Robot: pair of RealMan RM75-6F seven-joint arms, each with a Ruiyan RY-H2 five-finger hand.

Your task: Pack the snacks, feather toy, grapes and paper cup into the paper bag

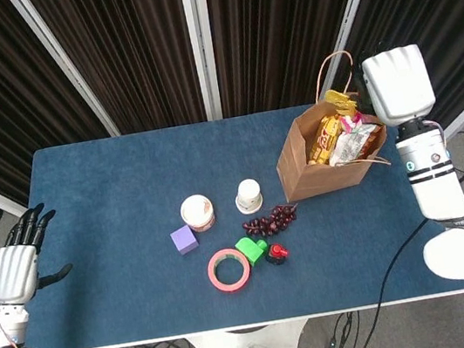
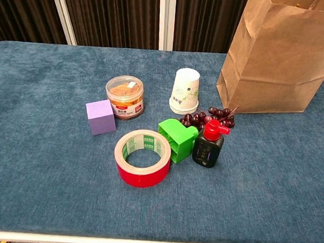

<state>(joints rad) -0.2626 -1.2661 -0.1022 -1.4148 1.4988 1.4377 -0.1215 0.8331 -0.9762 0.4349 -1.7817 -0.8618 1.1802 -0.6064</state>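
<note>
The brown paper bag (image 1: 324, 168) (image 2: 278, 57) stands open at the table's right side, with snack packets (image 1: 331, 139) inside. A yellow and pink feather toy (image 1: 344, 110) pokes out of its top. My right hand (image 1: 394, 85) hovers at the bag's far right rim, back toward the camera, fingers hidden. The upturned paper cup (image 1: 249, 195) (image 2: 185, 91) and the dark grapes (image 1: 270, 219) (image 2: 209, 116) lie left of the bag. A round snack jar (image 1: 197, 212) (image 2: 125, 96) stands beside the cup. My left hand (image 1: 18, 261) hangs off the table's left edge, fingers spread, holding nothing.
A purple cube (image 1: 183, 239) (image 2: 100, 116), a red tape roll (image 1: 228, 269) (image 2: 142, 158), a green block (image 1: 251, 249) (image 2: 177, 139) and a small black bottle with a red cap (image 1: 276, 254) (image 2: 208, 146) cluster near the grapes. The blue table (image 1: 101, 186) carries them all.
</note>
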